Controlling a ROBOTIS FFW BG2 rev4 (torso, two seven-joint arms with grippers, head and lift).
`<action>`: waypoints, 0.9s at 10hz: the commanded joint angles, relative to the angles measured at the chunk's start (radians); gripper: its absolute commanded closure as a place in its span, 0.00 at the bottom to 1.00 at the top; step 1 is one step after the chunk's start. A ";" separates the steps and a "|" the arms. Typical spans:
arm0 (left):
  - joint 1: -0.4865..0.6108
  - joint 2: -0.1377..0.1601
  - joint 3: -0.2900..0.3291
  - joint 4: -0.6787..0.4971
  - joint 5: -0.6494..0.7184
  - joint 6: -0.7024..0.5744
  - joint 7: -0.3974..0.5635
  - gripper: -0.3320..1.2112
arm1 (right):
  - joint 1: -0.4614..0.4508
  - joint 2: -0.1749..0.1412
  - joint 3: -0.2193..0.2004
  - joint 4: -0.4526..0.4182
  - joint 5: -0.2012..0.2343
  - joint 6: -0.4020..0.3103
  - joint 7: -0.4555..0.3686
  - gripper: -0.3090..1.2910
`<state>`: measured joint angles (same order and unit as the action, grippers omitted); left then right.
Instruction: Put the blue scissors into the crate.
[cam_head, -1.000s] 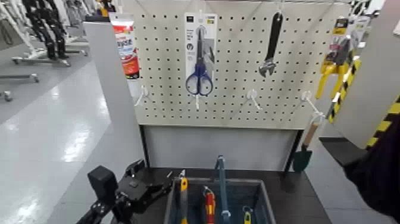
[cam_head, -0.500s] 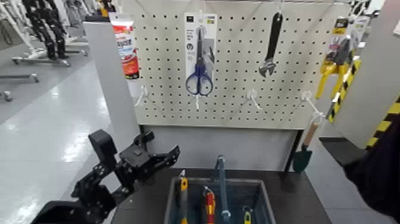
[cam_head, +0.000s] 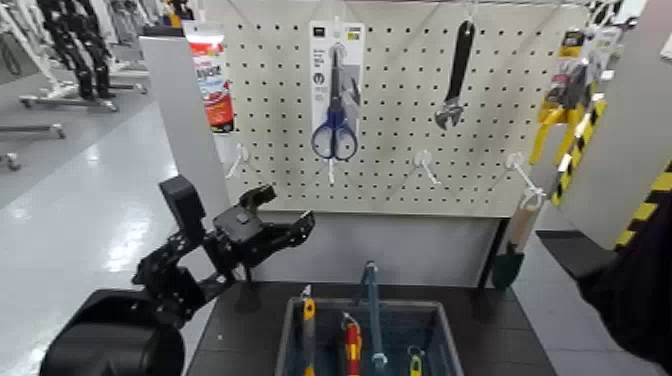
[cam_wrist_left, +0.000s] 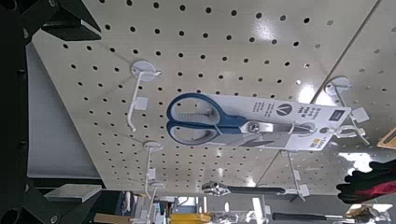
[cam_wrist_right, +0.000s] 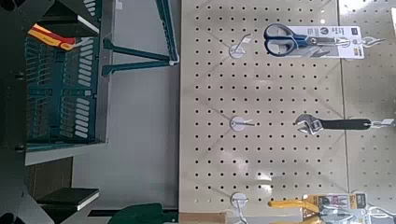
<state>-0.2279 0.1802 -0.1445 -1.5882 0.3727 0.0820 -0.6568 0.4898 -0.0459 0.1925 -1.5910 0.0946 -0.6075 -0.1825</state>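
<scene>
The blue scissors (cam_head: 335, 110) hang on their white card from a pegboard hook, blue loops lowest. In the left wrist view the blue scissors (cam_wrist_left: 243, 123) fill the middle, straight ahead of that gripper. My left gripper (cam_head: 283, 210) is open and empty, raised above the table's left side, below and left of the scissors and apart from them. The grey-blue crate (cam_head: 290, 325) sits on the table beneath the board, with several tools in it. My right gripper (cam_wrist_right: 89, 103) is open and holds nothing; it faces the board and crate (cam_wrist_right: 56, 93) from farther off.
A black wrench (cam_head: 456, 80) and yellow-handled pliers (cam_head: 562, 100) hang right of the scissors. A red and white tube pack (cam_head: 212, 80) hangs on the left. Bare white hooks (cam_head: 425, 165) stick out below. A trowel (cam_head: 512, 250) hangs at lower right beside a yellow-black striped post (cam_head: 640, 215).
My left arm has risen from beside the crate and reached forward and up toward the pegboard. Its jaws stay open. The scissors have not moved.
</scene>
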 joint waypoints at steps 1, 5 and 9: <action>-0.074 0.008 -0.020 0.040 0.020 -0.016 -0.021 0.31 | -0.005 0.000 0.004 0.003 -0.001 0.000 0.000 0.25; -0.199 0.018 -0.047 0.109 0.035 -0.039 -0.067 0.32 | -0.011 0.000 0.007 0.008 -0.003 -0.003 0.003 0.25; -0.344 0.005 -0.087 0.263 0.043 -0.094 -0.132 0.32 | -0.013 -0.002 0.005 0.008 -0.006 -0.005 0.003 0.25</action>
<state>-0.5515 0.1886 -0.2256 -1.3455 0.4116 -0.0030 -0.7862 0.4777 -0.0474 0.1980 -1.5844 0.0890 -0.6117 -0.1794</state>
